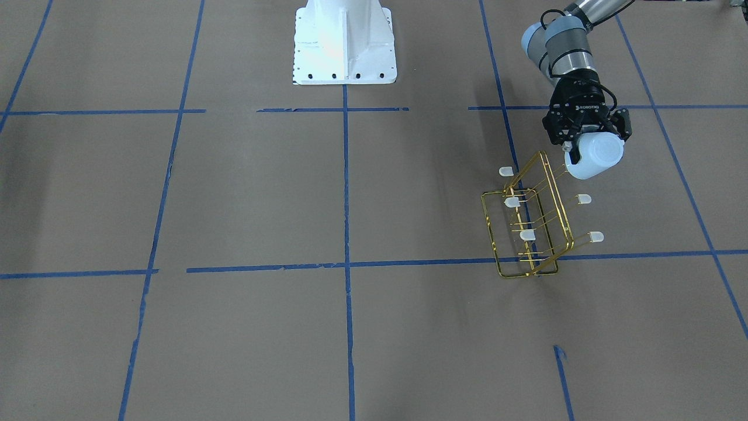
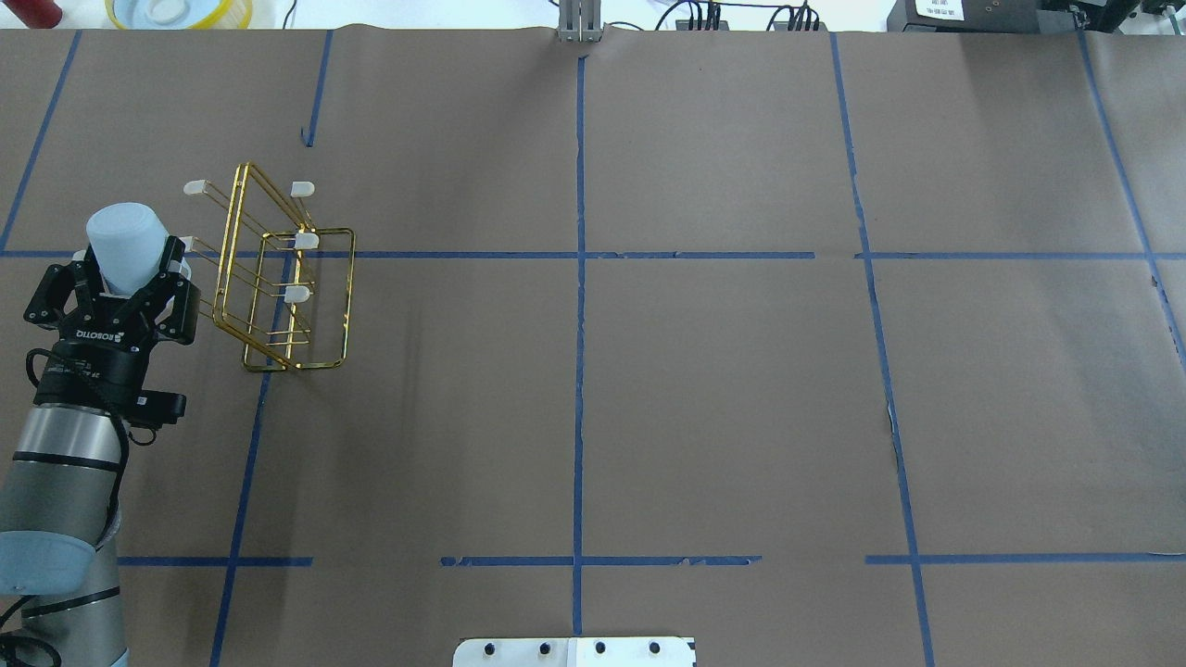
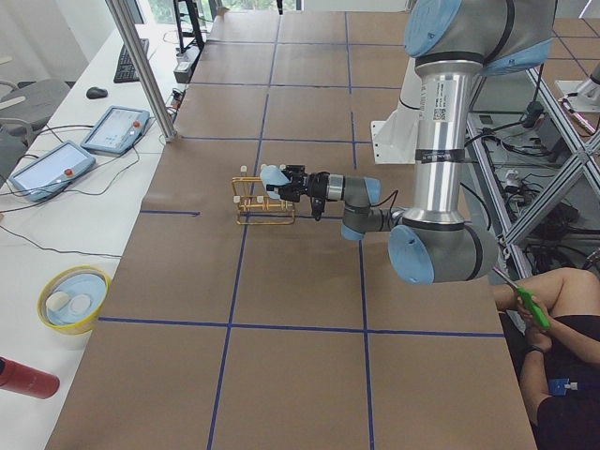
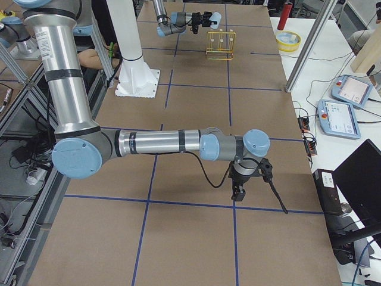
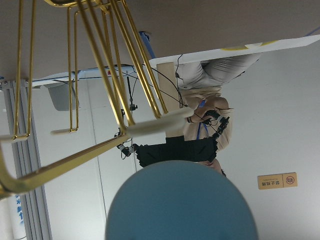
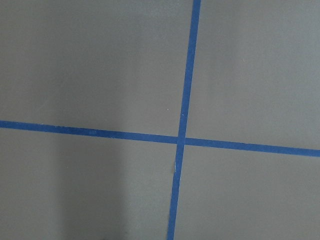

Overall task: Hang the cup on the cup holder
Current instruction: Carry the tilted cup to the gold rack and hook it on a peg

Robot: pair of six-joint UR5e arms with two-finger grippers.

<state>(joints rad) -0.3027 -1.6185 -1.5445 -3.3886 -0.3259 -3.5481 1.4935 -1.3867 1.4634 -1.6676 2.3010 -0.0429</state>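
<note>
My left gripper (image 2: 125, 264) is shut on the cup (image 2: 125, 241), a pale blue-white tumbler, and holds it above the table. The cup holder (image 2: 278, 278), a gold wire rack with white-capped prongs, stands just to the right of the cup in the overhead view. In the front-facing view the cup (image 1: 596, 155) sits at the rack's (image 1: 529, 222) upper corner, next to a top prong. The left wrist view shows the cup (image 5: 180, 205) below a capped prong (image 5: 160, 120). My right gripper (image 4: 238, 190) shows only in the exterior right view, low over the table, and it is open.
The white robot base (image 1: 345, 44) stands at the table's middle edge. A yellow bowl (image 2: 181, 11) and a red bottle (image 3: 28, 380) sit beyond the table's far edge. Tablets (image 3: 52, 164) lie on the side desk. A seated person (image 3: 562, 319) is near the robot's side.
</note>
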